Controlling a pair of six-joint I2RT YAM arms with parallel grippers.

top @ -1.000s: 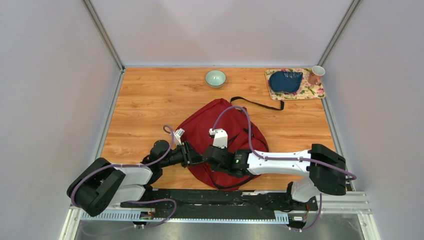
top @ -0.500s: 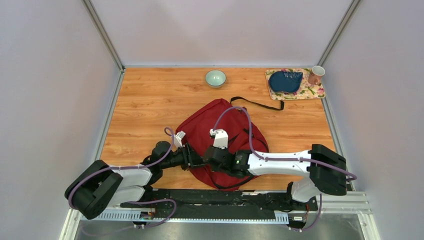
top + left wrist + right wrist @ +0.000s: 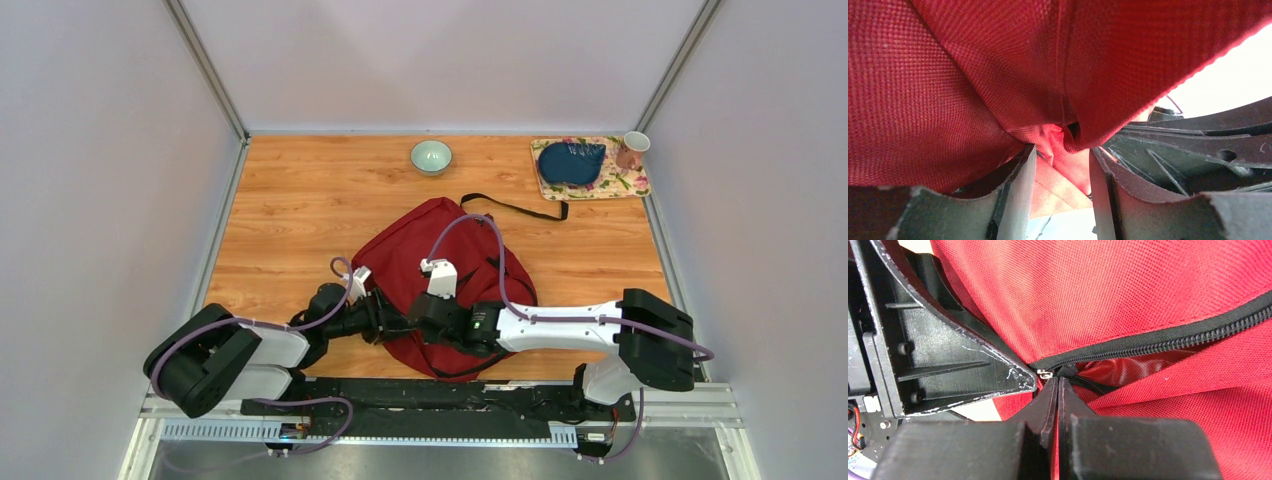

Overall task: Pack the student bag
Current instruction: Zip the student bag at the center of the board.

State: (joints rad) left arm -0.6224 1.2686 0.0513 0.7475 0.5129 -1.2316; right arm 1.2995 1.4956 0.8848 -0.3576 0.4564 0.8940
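The student bag (image 3: pixel 440 240), dark red with black zipper trim, lies on the wooden table near the front edge. Both grippers meet at its near left corner. My left gripper (image 3: pixel 390 322) stands open, and a loose fold of the bag's red fabric (image 3: pixel 1060 145) hangs between its fingers (image 3: pixel 1020 185). My right gripper (image 3: pixel 418 322) is shut at the end of the black zipper (image 3: pixel 1168 337). Its tips (image 3: pixel 1055 382) pinch the black zipper pull (image 3: pixel 1066 371) beside the small metal slider (image 3: pixel 1044 373). A short gap in the zipper shows shiny red lining (image 3: pixel 1113 371).
A black strap (image 3: pixel 515 208) trails from the bag toward the back right. A pale green bowl (image 3: pixel 431 156) sits at the back centre. At the back right a floral mat (image 3: pixel 625 185) carries a dark blue pouch (image 3: pixel 570 162) and a pink cup (image 3: pixel 631 150). Walls enclose three sides.
The left gripper's jaws have widened around the bag fabric, and the left arm has shifted slightly toward the bag. The right gripper stays shut in the same place.
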